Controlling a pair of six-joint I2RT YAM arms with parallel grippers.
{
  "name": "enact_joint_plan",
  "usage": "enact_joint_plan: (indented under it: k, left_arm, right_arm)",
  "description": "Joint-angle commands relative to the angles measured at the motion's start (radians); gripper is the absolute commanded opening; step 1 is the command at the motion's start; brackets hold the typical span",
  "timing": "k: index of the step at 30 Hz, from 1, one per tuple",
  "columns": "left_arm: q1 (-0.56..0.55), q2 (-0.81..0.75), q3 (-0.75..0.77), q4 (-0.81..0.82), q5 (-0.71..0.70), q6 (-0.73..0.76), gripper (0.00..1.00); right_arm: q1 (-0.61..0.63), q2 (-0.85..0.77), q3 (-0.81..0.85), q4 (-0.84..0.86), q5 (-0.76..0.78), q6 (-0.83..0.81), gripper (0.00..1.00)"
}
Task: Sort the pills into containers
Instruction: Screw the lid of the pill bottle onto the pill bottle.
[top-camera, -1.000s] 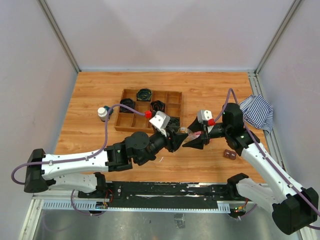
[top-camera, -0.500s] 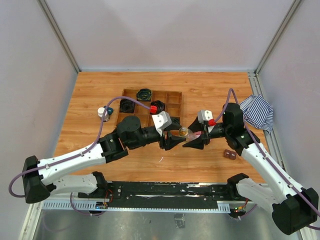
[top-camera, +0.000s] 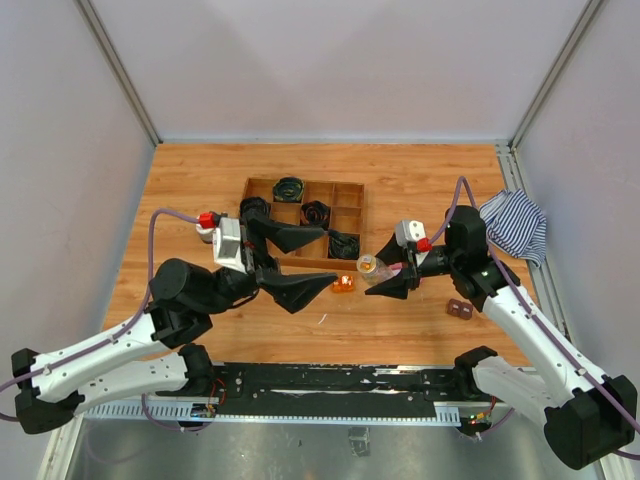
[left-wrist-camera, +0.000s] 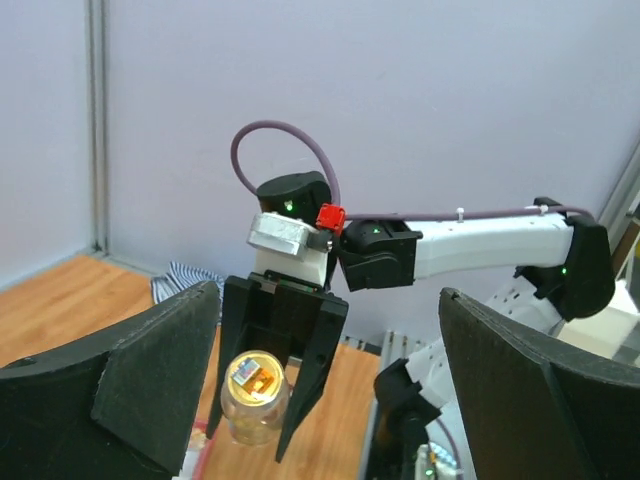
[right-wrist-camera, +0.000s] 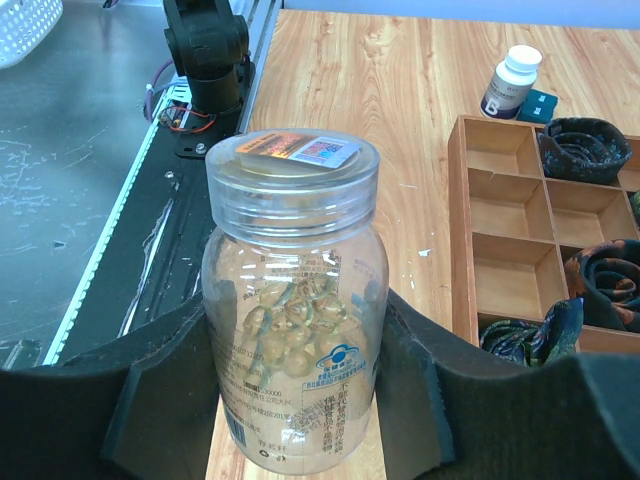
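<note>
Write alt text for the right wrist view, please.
The right gripper holds a clear pill bottle, lid on. Behind it, on the wooden table, stand a compartment tray and a small white bottle with a white cap.

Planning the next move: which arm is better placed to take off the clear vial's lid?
Probably left: the left gripper is open, empty and faces the lid; the right gripper is shut on the clear vial.

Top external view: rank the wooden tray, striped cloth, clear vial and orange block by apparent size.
1. wooden tray
2. striped cloth
3. clear vial
4. orange block
</note>
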Motion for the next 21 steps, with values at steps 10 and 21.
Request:
enact_joint_plan:
  k: [10, 21]
  left_arm:
    - [-0.233, 0.186, 0.085, -0.199, -0.55, -0.079, 0.86]
    - [-0.285, 0.339, 0.212, -0.313, -0.698, -0.05, 0.84]
  right_arm:
    - [-0.015, -0.015, 0.03, -0.004, -0.031, -0.004, 0.01]
    - [-0.018, -0.019, 0.029, -0.003, -0.033, -0.003, 0.01]
